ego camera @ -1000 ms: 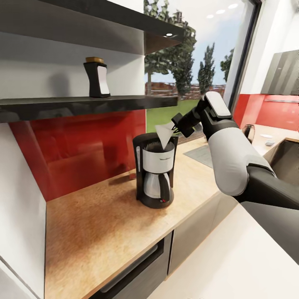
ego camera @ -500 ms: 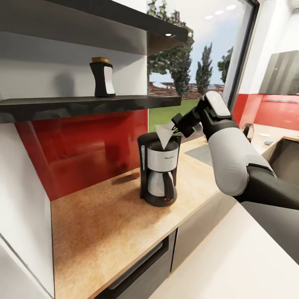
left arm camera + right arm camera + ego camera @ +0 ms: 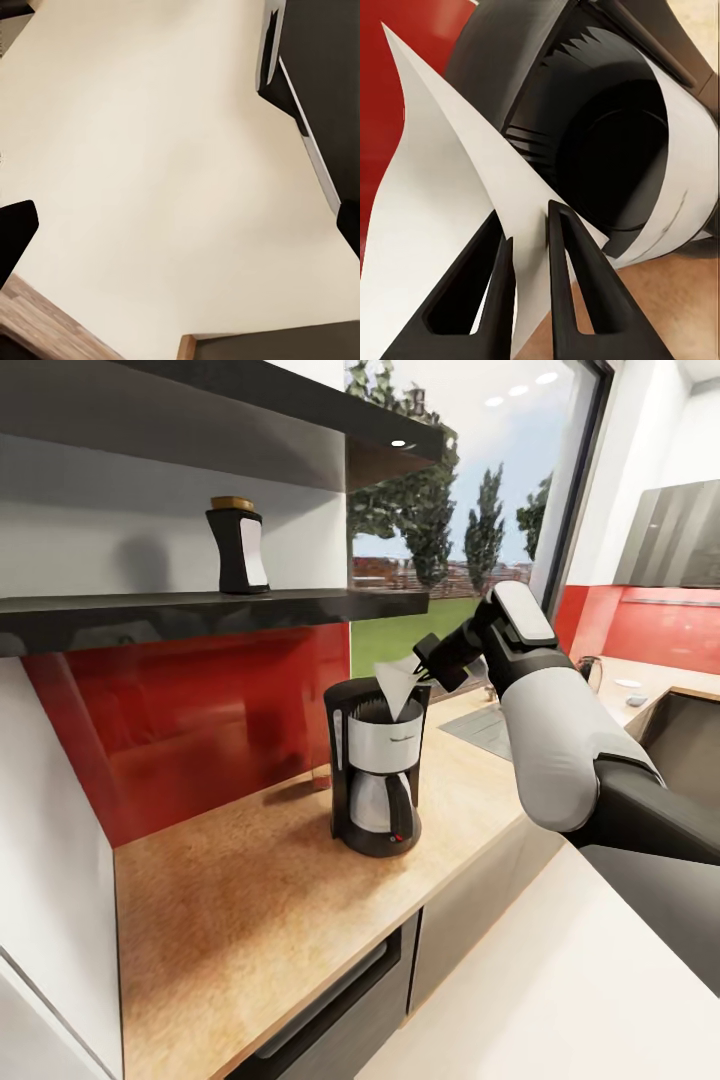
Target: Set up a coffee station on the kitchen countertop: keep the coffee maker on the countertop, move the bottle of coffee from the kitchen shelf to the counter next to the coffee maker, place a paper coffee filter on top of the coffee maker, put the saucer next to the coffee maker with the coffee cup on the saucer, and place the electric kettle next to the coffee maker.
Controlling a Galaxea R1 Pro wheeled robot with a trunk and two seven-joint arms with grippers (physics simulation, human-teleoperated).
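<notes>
Here the right claw (image 3: 428, 663) pinches a white paper filter (image 3: 397, 682) between nearly closed fingers (image 3: 502, 289), holding it over the open top of the coffee maker (image 3: 375, 775), its lower tip dipping into the basket. The coffee maker stands on the wooden bench (image 3: 250, 900), near the red back wall (image 3: 190, 730), with bare bench around it on the near side and towards the front edge. The coffee bottle (image 3: 237, 546) stands upright on the dark shelf (image 3: 200, 610) above. A window (image 3: 450, 540) lies behind. The left claw's state cannot be told; its wrist view shows pale floor (image 3: 165, 172).
</notes>
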